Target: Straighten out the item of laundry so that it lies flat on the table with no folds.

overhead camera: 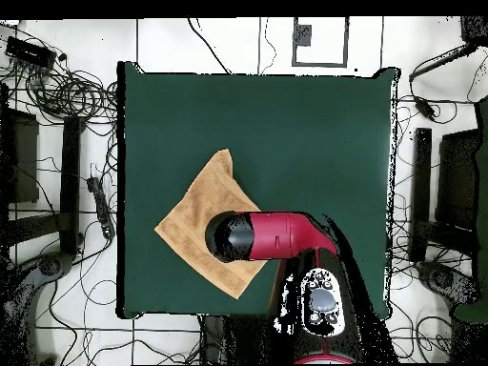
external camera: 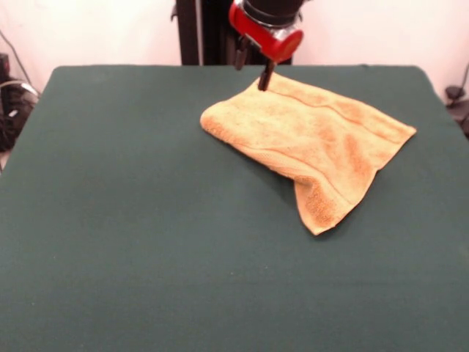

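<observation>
Lying on the table (external camera: 146, 220), the towel (external camera: 315, 139) sits toward the far right part of the tabletop in the front view, set at a slant to the table's edges. It is not flat: its left side ends in a rounded, doubled-over fold, and a flap hangs over at the near corner, tapering to a point. A woven band runs along its far edge and another shows near the folded flap. In the overhead view the towel (overhead camera: 205, 224) reads as a diamond close to the table's left edge and nearer the bottom edge, with one corner pointing up toward the table's middle.

The gripper (external camera: 253, 70) hangs high over the towel's right part as seen from overhead, well in from the table's far edge. Its two dark fingers stand spread apart, both tips well above the cloth. From overhead, the red and black arm (overhead camera: 272, 235) covers the towel's right part.
</observation>
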You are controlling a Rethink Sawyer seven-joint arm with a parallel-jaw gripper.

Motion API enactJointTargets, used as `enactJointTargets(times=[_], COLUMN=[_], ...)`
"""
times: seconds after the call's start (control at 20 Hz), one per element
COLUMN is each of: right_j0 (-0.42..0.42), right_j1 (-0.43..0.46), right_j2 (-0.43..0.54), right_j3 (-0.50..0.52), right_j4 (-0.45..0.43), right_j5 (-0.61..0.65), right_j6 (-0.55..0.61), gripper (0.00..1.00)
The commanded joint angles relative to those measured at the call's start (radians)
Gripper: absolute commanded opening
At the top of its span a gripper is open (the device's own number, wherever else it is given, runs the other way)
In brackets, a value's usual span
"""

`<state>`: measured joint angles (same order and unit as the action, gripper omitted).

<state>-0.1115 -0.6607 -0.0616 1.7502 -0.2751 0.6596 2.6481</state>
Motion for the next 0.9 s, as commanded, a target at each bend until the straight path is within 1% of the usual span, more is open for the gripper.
enactJointTargets(times=[0.05,0.3,0.45,0.6,0.75,0.9], right_j0=[0.025,0.031,0.055,0.109,0.157,0.209], right_j1=[0.087,0.100,0.096,0.114,0.129,0.151], right_j2=[0.032,0.026,0.029,0.027,0.025,0.003], right_j3=[0.009,-0.037,-0.031,-0.041,-0.072,-0.089], right_j4=[0.040,0.042,0.080,0.152,0.231,0.322], right_j5=[-0.062,-0.034,-0.013,0.004,0.047,0.059], right_j6=[0.108,0.113,0.157,0.256,0.314,0.397], gripper=[1.00,1.00,1.00,1.00,1.00,1.00])
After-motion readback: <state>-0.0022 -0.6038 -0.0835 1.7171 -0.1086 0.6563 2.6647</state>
